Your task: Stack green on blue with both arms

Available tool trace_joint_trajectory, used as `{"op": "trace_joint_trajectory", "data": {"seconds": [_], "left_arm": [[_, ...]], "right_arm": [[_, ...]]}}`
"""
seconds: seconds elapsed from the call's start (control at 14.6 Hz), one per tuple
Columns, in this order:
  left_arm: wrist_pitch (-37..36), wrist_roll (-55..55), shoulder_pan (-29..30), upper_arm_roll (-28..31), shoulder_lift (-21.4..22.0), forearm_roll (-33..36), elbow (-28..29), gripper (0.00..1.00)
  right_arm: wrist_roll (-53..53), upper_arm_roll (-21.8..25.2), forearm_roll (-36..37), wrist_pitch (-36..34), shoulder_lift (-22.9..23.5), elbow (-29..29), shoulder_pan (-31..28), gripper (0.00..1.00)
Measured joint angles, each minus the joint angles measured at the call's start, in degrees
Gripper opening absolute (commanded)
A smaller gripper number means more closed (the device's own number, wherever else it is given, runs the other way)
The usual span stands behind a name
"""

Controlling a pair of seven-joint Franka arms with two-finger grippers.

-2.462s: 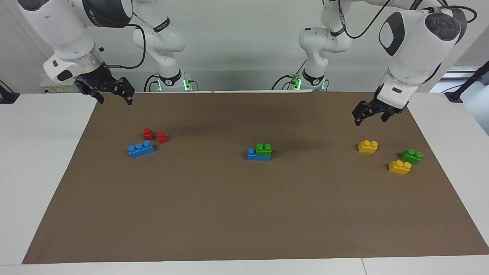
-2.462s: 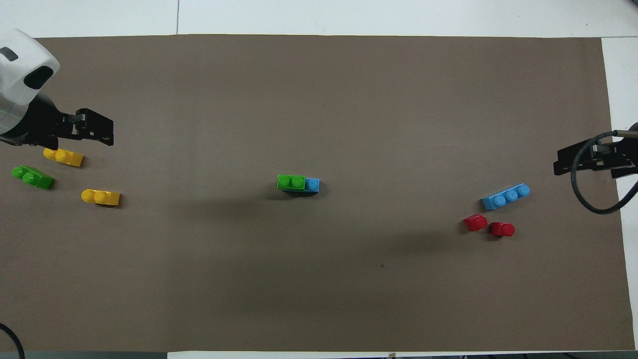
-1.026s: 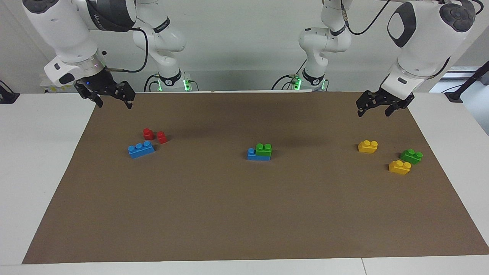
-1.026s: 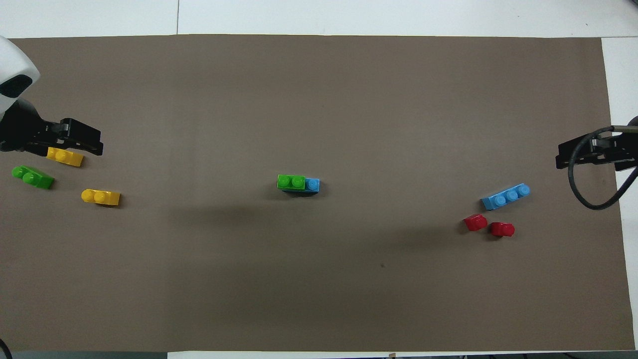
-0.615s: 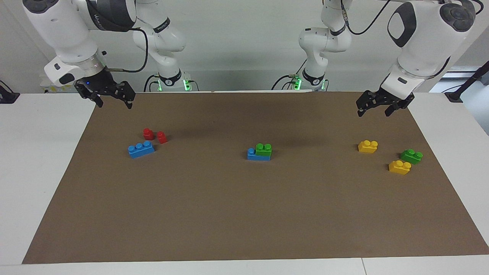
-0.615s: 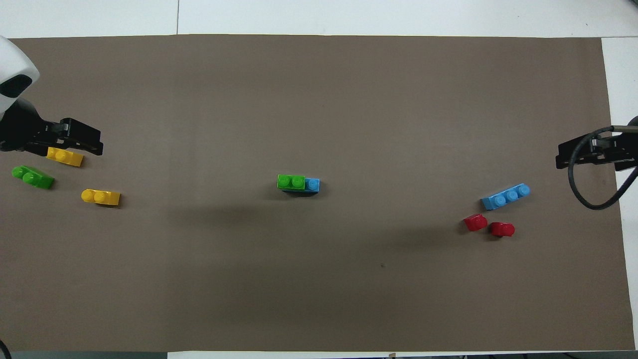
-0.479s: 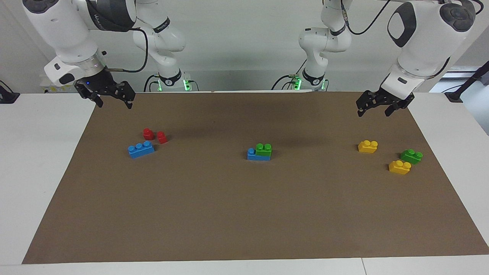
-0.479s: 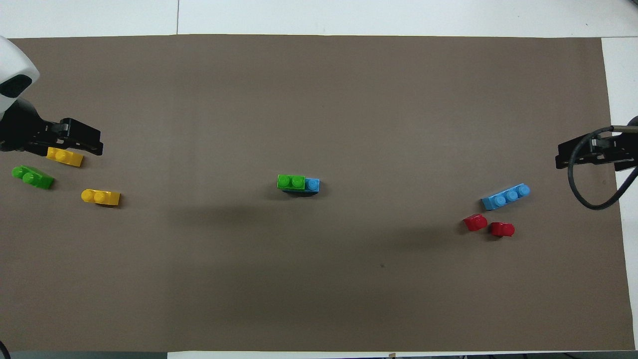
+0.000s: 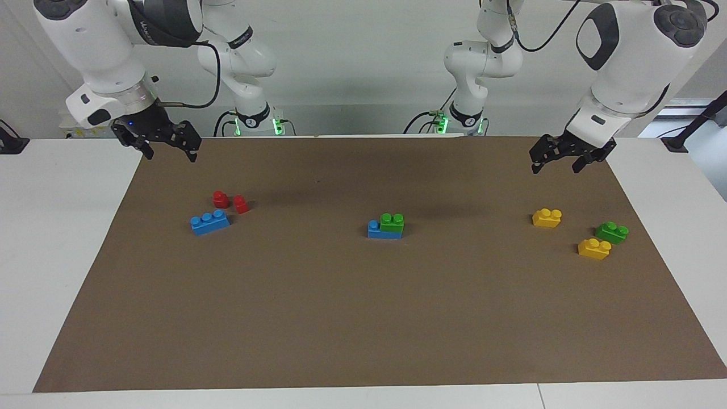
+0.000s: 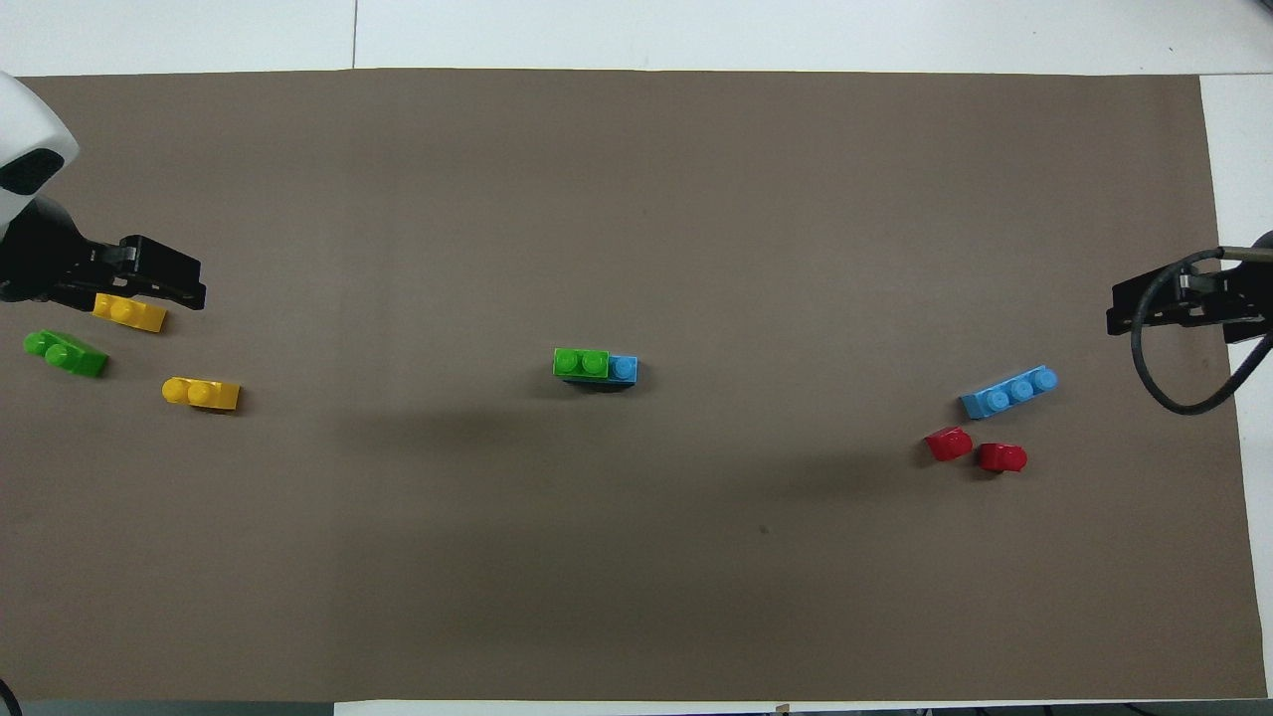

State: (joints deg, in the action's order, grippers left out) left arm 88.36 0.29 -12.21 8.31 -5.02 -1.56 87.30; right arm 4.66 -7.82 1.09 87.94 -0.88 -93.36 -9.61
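White counter (image 9: 57, 255), covered nearly end to end by a brown paper mat (image 9: 363, 318); bare white strips only along the edges. Broad open stretch of mat away from the robots, free of bricks.

Right arm's black two-finger pincer (image 9: 168, 149), released and holding nothing, raised over the middle of the mat's edge at its own end. Left arm's black two-finger pincer (image 9: 556, 160), likewise spread and holding nothing, raised over the mat midway between front and back, above the yellow bricks' end.

Mid-mat: bright blue three-stud plastic brick (image 9: 375, 230) carrying a small bright green two-stud plastic brick (image 9: 392, 222), seated on two studs, one blue stud left showing. Open mat all around this stack.

Toward the right arm's end: second blue three-stud brick (image 9: 209, 222), lying loose, with two small red plastic pieces (image 9: 230, 201) just beside it, nearer the robots.

Toward the left arm's end: second green two-stud brick (image 9: 611, 232) close to the mat's edge, beside two yellow two-stud bricks (image 9: 547, 217).
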Motion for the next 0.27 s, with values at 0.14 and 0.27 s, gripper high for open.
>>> {"op": "trace_joint_trajectory", "data": {"seconds": [0.14, 0.27], "left_arm": [[0.0, 0.0, 0.0, 0.0, 0.0, 0.0, 0.0, 1.0], [0.0, 0.0, 0.0, 0.0, 0.0, 0.0, 0.0, 1.0]], "right_arm": [[0.0, 0.0, 0.0, -0.1, 0.0, 0.0, 0.0, 1.0], [0.0, 0.0, 0.0, -0.2, 0.0, 0.0, 0.0, 1.0]]}}
